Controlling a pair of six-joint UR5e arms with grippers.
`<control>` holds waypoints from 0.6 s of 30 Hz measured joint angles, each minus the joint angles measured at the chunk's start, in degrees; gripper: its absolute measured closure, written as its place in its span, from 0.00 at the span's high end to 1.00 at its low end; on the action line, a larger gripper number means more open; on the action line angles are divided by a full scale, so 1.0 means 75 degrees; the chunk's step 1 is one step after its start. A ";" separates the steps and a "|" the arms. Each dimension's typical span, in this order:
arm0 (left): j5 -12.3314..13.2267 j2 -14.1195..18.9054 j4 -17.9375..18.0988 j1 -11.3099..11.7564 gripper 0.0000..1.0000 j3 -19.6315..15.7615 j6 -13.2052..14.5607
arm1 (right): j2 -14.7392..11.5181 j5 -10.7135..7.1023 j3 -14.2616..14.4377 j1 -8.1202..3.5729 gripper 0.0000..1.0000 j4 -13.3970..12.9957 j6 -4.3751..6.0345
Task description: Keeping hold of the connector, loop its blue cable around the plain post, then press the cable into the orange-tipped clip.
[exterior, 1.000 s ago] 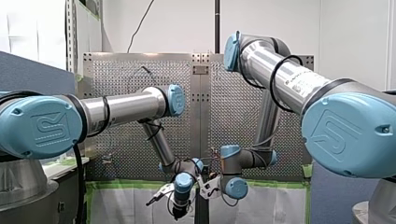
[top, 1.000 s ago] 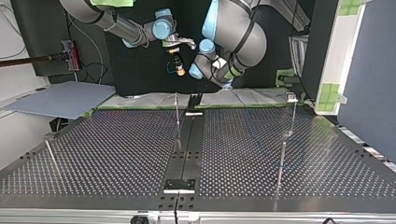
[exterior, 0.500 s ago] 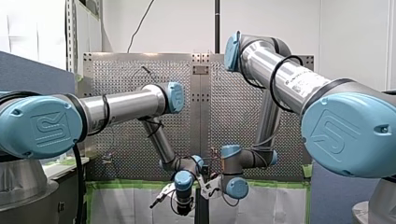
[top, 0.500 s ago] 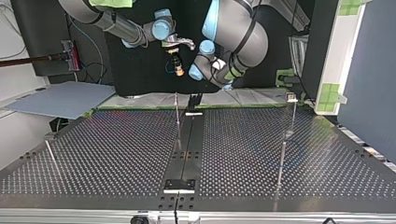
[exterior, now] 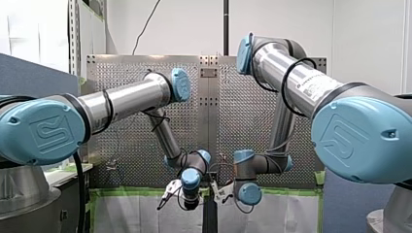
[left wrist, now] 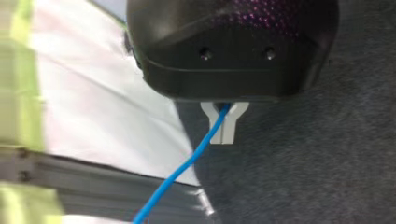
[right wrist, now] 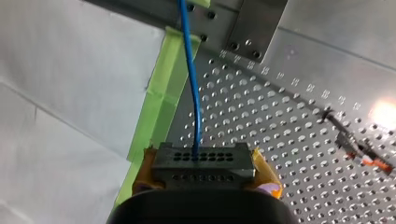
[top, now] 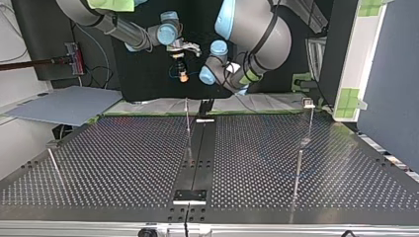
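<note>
the perforated table has a faint blue line of cable over its right half in the top view, and both arms work past its far edge, not over it: my left arm and my right arm fold down so that their wrists meet low in the middle of the front view, near each other. judged from this, the task is at its very start. the one part in place is the hold. my right gripper is clamped on the dark connector, a yellow pad pressed against each of its ends, and the blue cable leaves the connector's middle and runs straight away toward the table's edge. my left gripper has its pale fingers brought together with the same cable caught in the notch between them (whether they pinch it or only guide it, i cannot tell), and the cable trails off below that gripper in a slack line. everything else is left to do. thin upright posts stand on the table, one near the far edge by the dark centre strip and one further out at the top view's right, and no cable touches either; which of them is the plain post i cannot tell. a small dark fitting with an orange end, which i take for the clip, sits on the perforated plate well apart from the connector in the right wrist view, with nothing pressed into it. so the loop and the press are both not yet done.
</note>
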 joint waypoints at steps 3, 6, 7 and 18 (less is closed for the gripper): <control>-0.0221 0.0221 0.0222 -0.0039 0.00 -0.0222 -0.0222 | -0.0020 0.0018 0.0001 -0.0029 0.00 0.0033 0.0005; -0.0435 0.0436 0.0435 -0.0077 0.00 -0.0437 -0.0431 | -0.0057 0.0021 0.0027 -0.0062 0.00 0.0045 0.0027; -0.0501 0.0503 0.0502 -0.0090 0.00 -0.0502 -0.0481 | -0.0097 0.0018 0.0064 -0.0099 0.00 0.0045 0.0061; -0.1387 0.1387 0.1386 -0.0337 0.00 -0.1389 -0.0890 | -0.0652 -0.0183 0.0415 -0.0434 0.00 0.0034 0.0304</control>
